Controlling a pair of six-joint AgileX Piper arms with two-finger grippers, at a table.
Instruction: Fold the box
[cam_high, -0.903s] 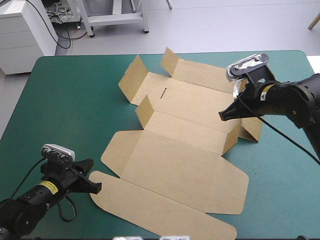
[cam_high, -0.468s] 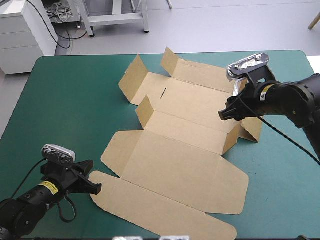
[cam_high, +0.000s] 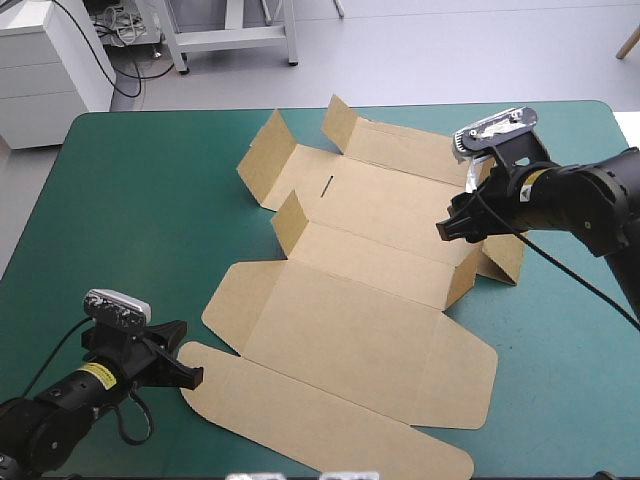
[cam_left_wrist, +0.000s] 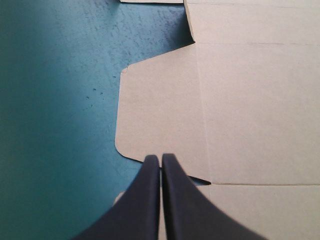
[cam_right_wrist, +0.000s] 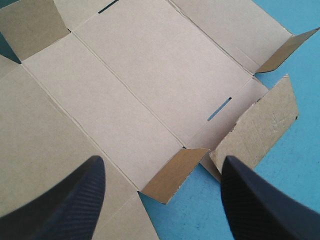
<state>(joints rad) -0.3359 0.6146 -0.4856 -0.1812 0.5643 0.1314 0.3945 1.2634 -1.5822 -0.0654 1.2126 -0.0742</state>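
Observation:
The brown box (cam_high: 360, 290) lies as a cut sheet across the middle of the table, mostly flat. Small flaps stand raised at its far left (cam_high: 263, 155), at its far edge (cam_high: 338, 120), at mid left (cam_high: 290, 222) and at its right end (cam_high: 500, 255). My right gripper (cam_high: 445, 230) hovers over the sheet's right side, open, with nothing between its fingers. In the right wrist view the gripper (cam_right_wrist: 161, 160) looks down on the panels (cam_right_wrist: 135, 75) and several raised flaps. My left gripper (cam_high: 195, 375) is shut at the near left. Its tips (cam_left_wrist: 160, 157) hover above the edge of a rounded flap (cam_left_wrist: 160, 105).
The teal-green cover (cam_high: 130, 220) shows wide to the left of the box and in a narrower strip along the table's right edge (cam_high: 600, 330). The box's long rounded flap (cam_high: 320, 420) reaches close to the table's near edge.
My right gripper's fingers have gone from shut to open while the arm stayed over the box's right side. The left arm and the box have not moved.

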